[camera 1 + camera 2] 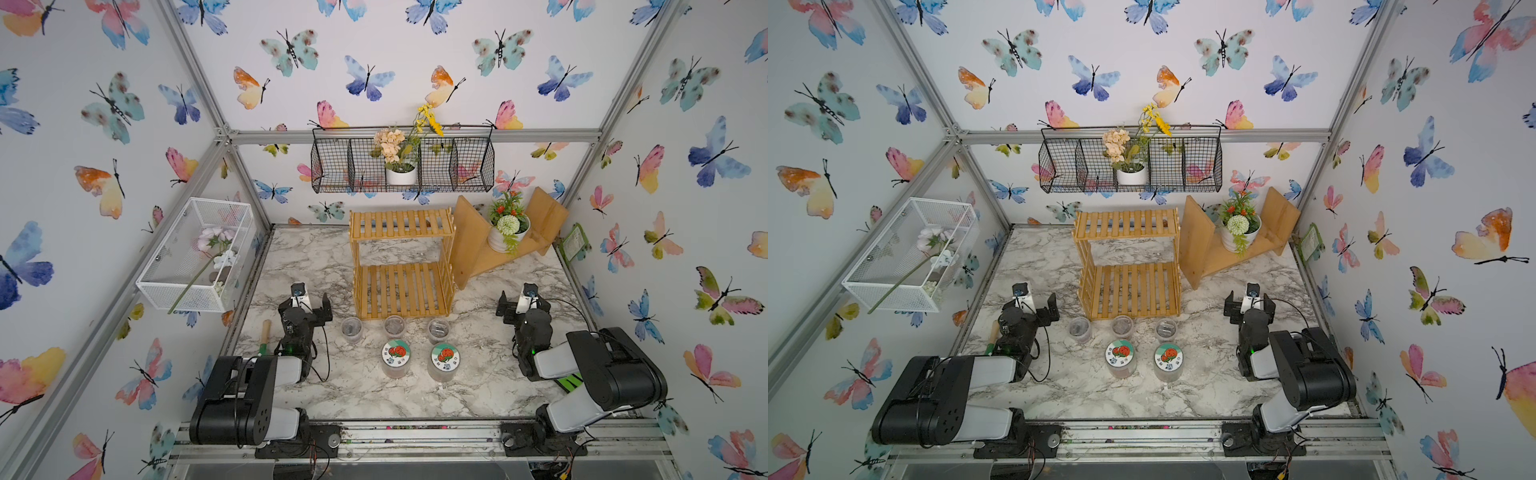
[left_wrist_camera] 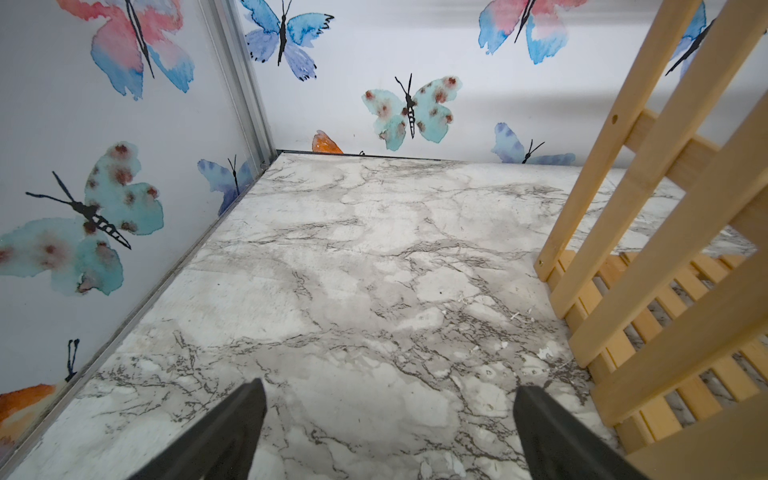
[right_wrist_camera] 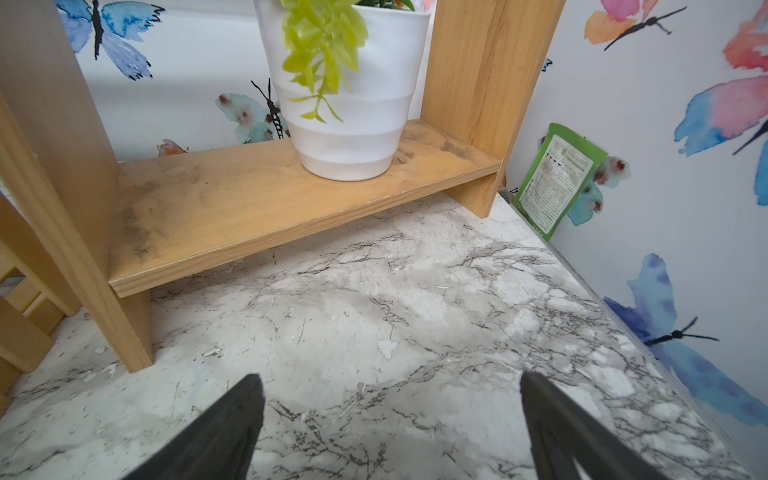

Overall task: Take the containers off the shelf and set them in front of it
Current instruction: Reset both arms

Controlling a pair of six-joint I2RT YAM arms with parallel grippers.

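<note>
The left gripper (image 2: pixel 390 384) and the right gripper (image 3: pixel 390 375) are spread wide, with nothing held or touched. Bare marble tabletop (image 1: pixel 365 399) is seen ahead of both. The bamboo shelf (image 1: pixel 401 291) is flanked by the left gripper and the wooden board stand (image 3: pixel 266 208) is faced by the right. 3 small clear cups (image 1: pixel 395 325) are lined just before the shelf, and 2 jars (image 1: pixel 395 353) with white, red-pictured lids are set nearer the arms.
</note>
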